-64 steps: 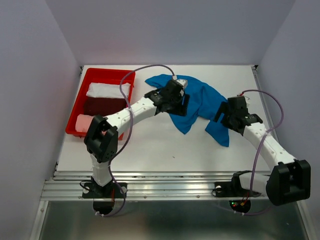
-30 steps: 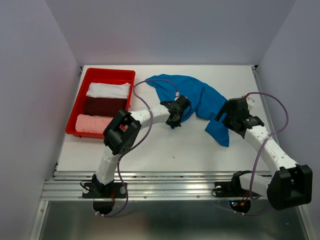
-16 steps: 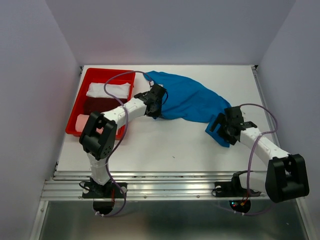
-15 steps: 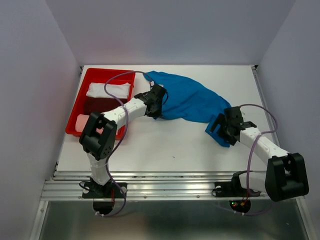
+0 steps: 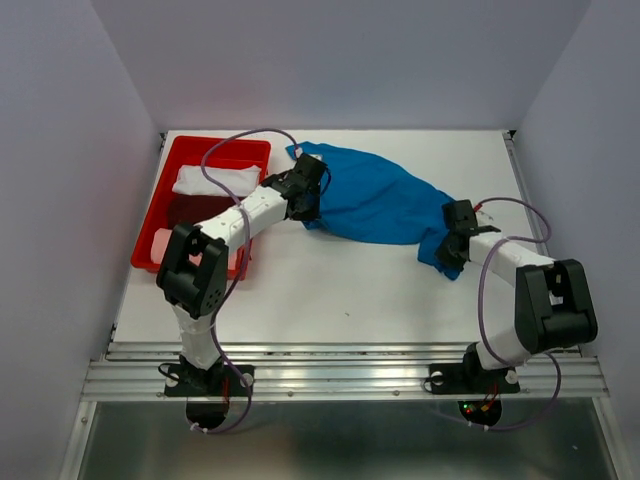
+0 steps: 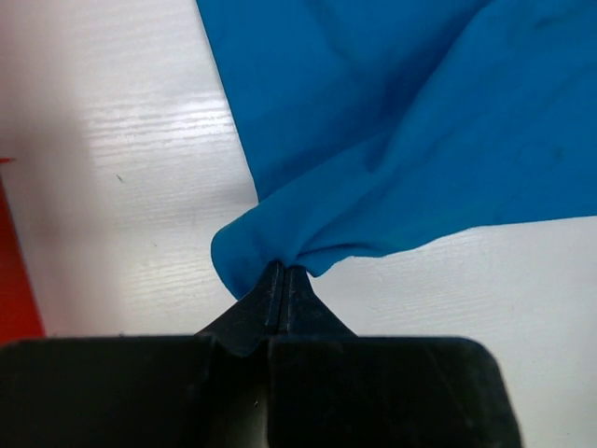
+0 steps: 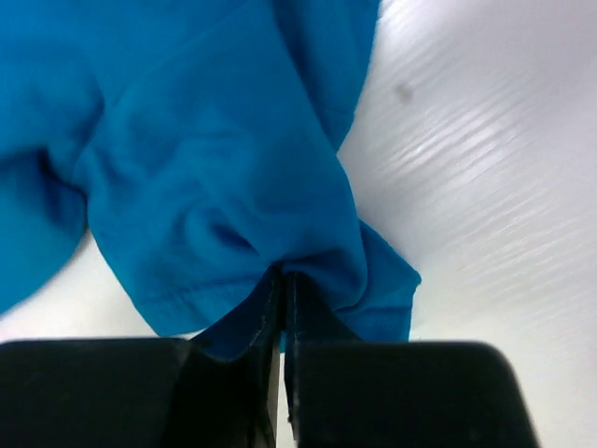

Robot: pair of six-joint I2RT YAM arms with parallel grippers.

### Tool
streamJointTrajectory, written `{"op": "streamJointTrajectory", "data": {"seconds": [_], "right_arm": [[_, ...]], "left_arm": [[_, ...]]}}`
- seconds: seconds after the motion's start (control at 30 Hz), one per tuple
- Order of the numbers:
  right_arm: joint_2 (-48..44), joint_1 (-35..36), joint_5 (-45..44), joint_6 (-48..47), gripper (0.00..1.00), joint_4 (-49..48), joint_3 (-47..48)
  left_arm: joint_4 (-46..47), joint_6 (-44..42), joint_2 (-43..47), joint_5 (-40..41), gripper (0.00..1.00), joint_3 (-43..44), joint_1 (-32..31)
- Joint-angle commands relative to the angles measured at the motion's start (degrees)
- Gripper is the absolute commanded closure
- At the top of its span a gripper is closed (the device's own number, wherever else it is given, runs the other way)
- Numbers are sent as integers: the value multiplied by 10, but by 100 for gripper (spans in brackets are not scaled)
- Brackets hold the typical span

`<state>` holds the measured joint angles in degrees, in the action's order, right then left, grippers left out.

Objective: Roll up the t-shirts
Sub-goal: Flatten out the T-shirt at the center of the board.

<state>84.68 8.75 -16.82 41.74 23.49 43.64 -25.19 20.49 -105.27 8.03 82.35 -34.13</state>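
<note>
A bright blue t-shirt (image 5: pixel 375 200) lies stretched across the back middle of the white table, from near the tray to the right side. My left gripper (image 5: pixel 306 200) is shut on its left edge; the left wrist view shows the cloth (image 6: pixel 401 140) pinched at the tips of that gripper (image 6: pixel 283 271). My right gripper (image 5: pixel 449 250) is shut on the shirt's lower right corner, with a fold of cloth (image 7: pixel 205 159) bunched at the tips of this gripper (image 7: pixel 283 275). Rolled white (image 5: pixel 210 180), dark maroon (image 5: pixel 195 211) and pale pink (image 5: pixel 168 243) t-shirts lie in the tray.
A red plastic tray (image 5: pixel 181 154) stands at the back left, close beside the left arm. The enclosure's walls bound the table on three sides. Purple cables loop over both arms.
The right gripper has closed on the shirt's lower right corner. The left gripper has pulled its edge back and left toward the tray, so the shirt now lies stretched out.
</note>
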Motion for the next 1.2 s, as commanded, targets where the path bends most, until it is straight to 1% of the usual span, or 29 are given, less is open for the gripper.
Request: {"op": "streamJointTrajectory", "data": {"seconds": [0.0,0.07,0.1,0.13,0.17,0.23,0.27,0.3,0.37,0.4,0.43,0.5,0.53,0.57,0.63,0.67,0.7,0.73,0.83,0.87,0.9,0.93,0.97,1.0,1.03,1.07,1.1,1.13,1.17], "right_arm": [[19,-55,-42,-31,99,-31,83],[40,-83,-34,-56,99,-45,131],[50,-112,-27,-61,99,-44,196],[60,-126,-21,-66,99,-43,231],[66,-140,-13,-69,99,-42,266],[72,-173,19,-74,99,-43,358],[70,-181,25,-75,99,-42,386],[59,-186,32,-80,99,-41,431],[41,-186,29,-96,99,-41,459],[31,-186,28,-100,99,-38,467],[4,-186,27,-104,99,-35,465],[-31,-186,25,-111,99,-33,439],[-74,-186,25,-111,99,-32,418],[-98,-186,29,-111,99,-29,367],[-148,-186,37,-109,99,-22,305],[-198,-186,41,-105,99,-6,243],[-222,-186,41,-96,99,7,213],[-245,-186,43,-87,99,19,187],[-332,-186,71,-62,99,73,116],[-348,-186,79,-51,99,110,104],[-379,-186,86,-44,96,131,82],[-394,-186,89,-37,96,146,72],[-408,-186,93,-29,92,171,60],[-420,-186,98,-25,85,183,51],[-434,-186,99,-23,69,199,38],[-436,-186,98,-24,65,205,35],[-436,-186,98,-24,60,208,34],[-432,-186,97,-28,52,209,33],[-421,-186,98,-31,51,207,35]], "left_arm": [[6,-25,5,-10,100,66,16],[11,-37,-23,-23,100,127,26],[6,-47,-50,-35,100,189,38],[1,-52,-66,-42,100,190,45],[-6,-55,-81,-48,100,266,51],[-42,-55,-131,-59,100,356,70],[-60,-55,-145,-64,100,455,74],[-89,-55,-169,-70,100,501,80],[-94,-52,-172,-78,100,588,86],[-84,-52,-165,-84,100,589,87],[-70,-51,-136,-100,100,578,88],[-16,-50,-94,-109,100,494,88],[-4,-48,-57,-115,100,461,89],[12,-50,-42,-118,100,402,89],[14,-52,-1,-118,100,352,89],[14,-53,11,-118,100,298,89],[14,-54,24,-115,100,269,89],[16,-54,54,-112,100,202,89],[44,-47,116,-112,100,88,90],[50,-44,126,-114,100,24,89],[53,-41,142,-115,100,-26,89],[52,-41,147,-114,100,-26,89],[52,-39,150,-112,100,-64,89],[51,-39,153,-114,100,-79,89],[48,-38,148,-113,98,-95,90],[37,-38,144,-111,81,-97,89],[33,-37,139,-108,70,-97,90],[30,-38,133,-104,65,-95,89],[29,-40,132,-102,61,-85,89]]}}
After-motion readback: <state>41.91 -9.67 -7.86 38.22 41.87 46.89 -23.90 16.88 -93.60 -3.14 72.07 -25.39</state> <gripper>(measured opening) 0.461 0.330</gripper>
